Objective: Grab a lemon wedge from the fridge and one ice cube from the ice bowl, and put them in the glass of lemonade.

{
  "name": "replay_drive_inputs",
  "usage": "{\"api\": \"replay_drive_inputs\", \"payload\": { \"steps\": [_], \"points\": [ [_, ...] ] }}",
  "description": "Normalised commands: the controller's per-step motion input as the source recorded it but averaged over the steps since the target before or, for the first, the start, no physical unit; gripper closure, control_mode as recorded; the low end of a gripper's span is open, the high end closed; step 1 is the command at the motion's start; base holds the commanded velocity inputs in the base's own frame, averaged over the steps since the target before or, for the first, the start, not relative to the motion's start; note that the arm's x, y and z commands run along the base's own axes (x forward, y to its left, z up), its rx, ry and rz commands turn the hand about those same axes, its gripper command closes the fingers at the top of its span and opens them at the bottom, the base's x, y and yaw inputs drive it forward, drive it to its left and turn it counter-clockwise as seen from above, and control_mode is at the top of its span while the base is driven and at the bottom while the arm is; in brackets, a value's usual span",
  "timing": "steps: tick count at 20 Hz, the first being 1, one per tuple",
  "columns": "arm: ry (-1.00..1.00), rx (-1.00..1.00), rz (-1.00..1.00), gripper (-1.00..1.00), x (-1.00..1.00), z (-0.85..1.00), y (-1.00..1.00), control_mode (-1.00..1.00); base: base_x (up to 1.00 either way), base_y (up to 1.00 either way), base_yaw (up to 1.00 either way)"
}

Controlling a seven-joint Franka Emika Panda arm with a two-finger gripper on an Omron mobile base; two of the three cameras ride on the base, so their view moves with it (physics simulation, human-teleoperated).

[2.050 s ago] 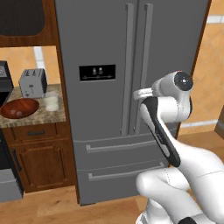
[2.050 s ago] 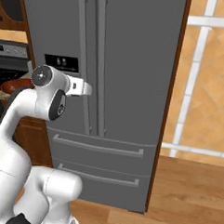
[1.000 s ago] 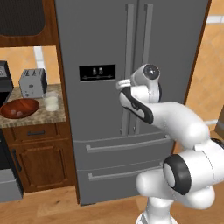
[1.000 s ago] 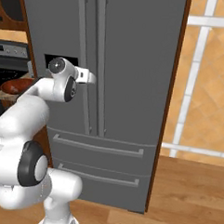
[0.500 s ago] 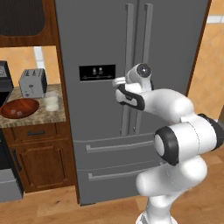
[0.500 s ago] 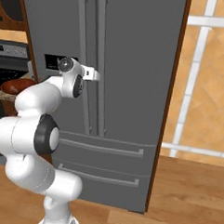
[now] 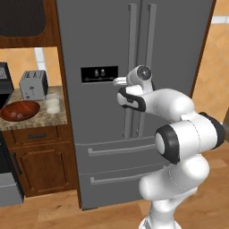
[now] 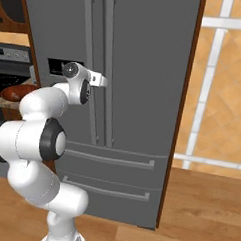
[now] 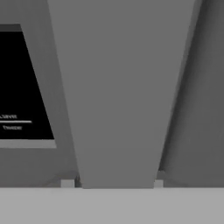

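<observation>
Fridge [image 7: 103,40] shut, tall beside the tabletop [image 7: 42,117] bearing ice bowl [image 7: 20,110], then glass of lemonade [image 7: 53,104]; further right, tool [image 9: 113,183] straddling the left door handle [image 9: 120,87], tips either side, grip uncertain.

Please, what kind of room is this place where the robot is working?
It looks like a home kitchen. A tall grey steel fridge with a dispenser panel stands beside a stone counter on wooden cabinets, and a toaster and a wooden bowl sit on that counter.
</observation>
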Motion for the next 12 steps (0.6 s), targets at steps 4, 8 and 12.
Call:
{"api": "replay_drive_inputs", "payload": {
  "steps": [4,8,12],
  "points": [
    [0.0,0.0,0.0,1.0,0.0,0.0,0.0,-1.0,0.0,0.0,0.0],
    [-0.08,0.0,0.03,1.0,-0.31,0.19,0.14,-1.0,0.0,0.0,0.0],
    [-0.1,-0.01,0.06,1.0,-0.74,0.73,0.35,-1.0,0.0,0.0,0.0]
  ]
}}
